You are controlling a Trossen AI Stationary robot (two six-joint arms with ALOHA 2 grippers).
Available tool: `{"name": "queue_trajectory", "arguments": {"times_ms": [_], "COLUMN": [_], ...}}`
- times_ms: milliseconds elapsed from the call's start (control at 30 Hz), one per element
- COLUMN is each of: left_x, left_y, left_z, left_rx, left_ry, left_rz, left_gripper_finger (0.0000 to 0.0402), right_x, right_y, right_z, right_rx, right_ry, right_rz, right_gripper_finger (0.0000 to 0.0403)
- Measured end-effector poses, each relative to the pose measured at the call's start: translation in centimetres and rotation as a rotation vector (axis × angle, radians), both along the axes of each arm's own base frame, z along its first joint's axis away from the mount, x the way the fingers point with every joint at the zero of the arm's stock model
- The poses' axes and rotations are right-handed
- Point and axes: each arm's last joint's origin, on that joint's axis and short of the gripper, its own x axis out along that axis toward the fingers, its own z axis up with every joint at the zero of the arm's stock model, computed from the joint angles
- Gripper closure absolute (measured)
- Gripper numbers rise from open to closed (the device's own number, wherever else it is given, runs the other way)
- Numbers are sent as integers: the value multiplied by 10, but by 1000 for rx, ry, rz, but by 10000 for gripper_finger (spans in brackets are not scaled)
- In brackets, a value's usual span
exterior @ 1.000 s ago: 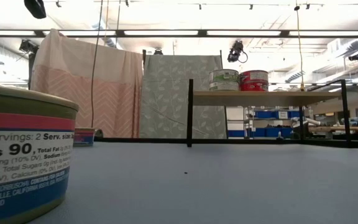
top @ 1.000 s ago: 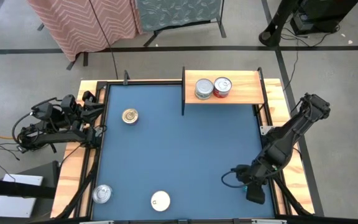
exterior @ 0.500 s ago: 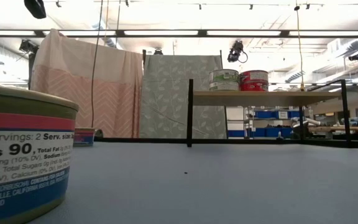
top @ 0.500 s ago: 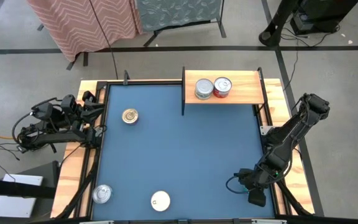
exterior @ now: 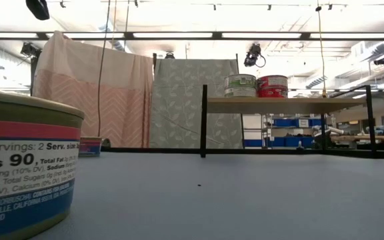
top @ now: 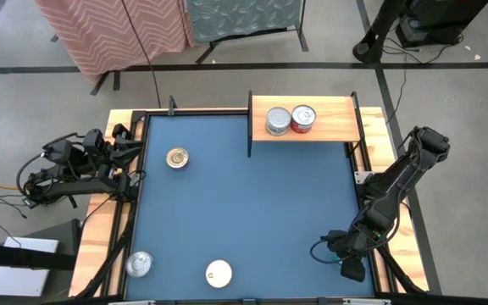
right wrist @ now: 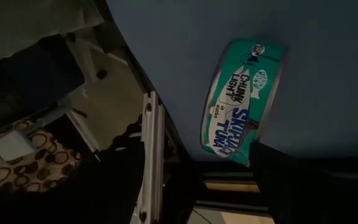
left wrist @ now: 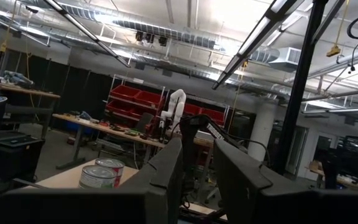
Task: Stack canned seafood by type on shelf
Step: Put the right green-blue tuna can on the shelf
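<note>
The shelf [top: 333, 114], a light-wood plank at the table's far right, bears a silver-lidded can [top: 278, 120] and a red can [top: 303, 119]. A gold-lidded can [top: 176, 158] stands at the far left of the blue table. A silver can [top: 140, 264] and a white-lidded can [top: 219, 273] stand at the near edge. My right gripper [top: 327, 251] is open, low over the near right corner. Its fingers are still above a teal-labelled tuna can [right wrist: 238, 102]. My left gripper [left wrist: 197, 155] waits off the table's left edge, fingers slightly apart on nothing.
Dark metal uprights [top: 250, 127] stand at the shelf's ends. Wooden side rails [top: 100, 229] frame the table. In the low view one can [exterior: 25, 167] fills the near left foreground, and patterned screens [exterior: 192, 100] stand beyond the far edge.
My right gripper has sunk and gone a little toward the table's near edge, coming down toward the teal can. The cans and my left arm have kept still.
</note>
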Motion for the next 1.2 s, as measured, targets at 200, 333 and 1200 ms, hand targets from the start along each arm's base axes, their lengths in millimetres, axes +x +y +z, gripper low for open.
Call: {"name": "queue_trajectory", "arguments": {"times_ms": [200, 333, 1200], "left_x": [0, 0, 0], "left_y": [0, 0, 0], "left_z": [0, 0, 1], "left_rx": [0, 0, -6], "left_ry": [0, 0, -9], "left_rz": [0, 0, -2], "left_gripper_finger": [307, 307, 307], "right_x": [-2, -2, -7], "right_y": [-6, -7, -8], "right_z": [9, 8, -31], "right_rx": [15, -17, -75], "right_ry": [-1, -12, -21], "right_rz": [-74, -85, -60], "right_gripper_finger": [105, 105, 124]}}
